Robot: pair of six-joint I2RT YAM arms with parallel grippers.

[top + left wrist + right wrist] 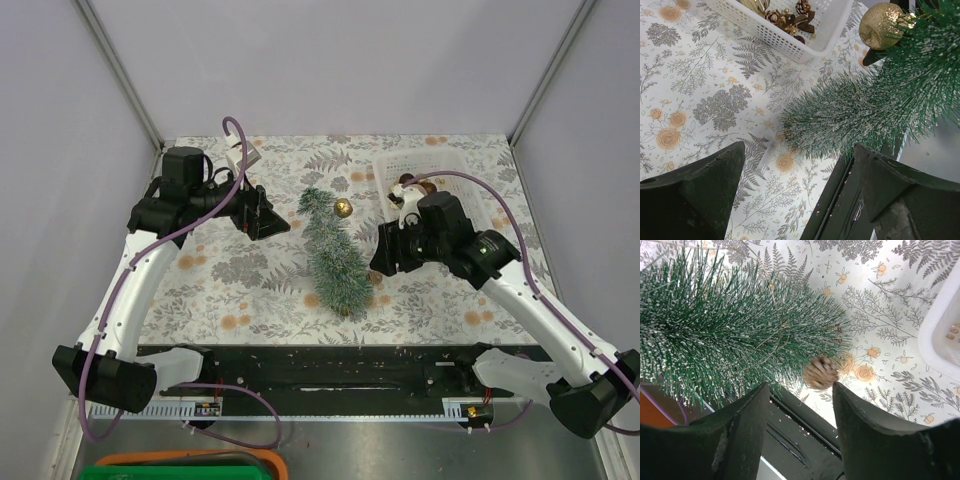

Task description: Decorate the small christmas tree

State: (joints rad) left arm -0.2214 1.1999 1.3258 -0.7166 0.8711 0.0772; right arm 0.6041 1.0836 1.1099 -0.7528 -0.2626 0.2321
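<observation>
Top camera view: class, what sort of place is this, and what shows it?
Probably a robot test cell: left arm and right arm mounted side by side, plain grey walls boxing it in, a small christmas tree staged on a floral cloth.

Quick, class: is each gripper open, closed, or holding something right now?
Left gripper: open, holding nothing.
Right gripper: open, holding nothing.
</observation>
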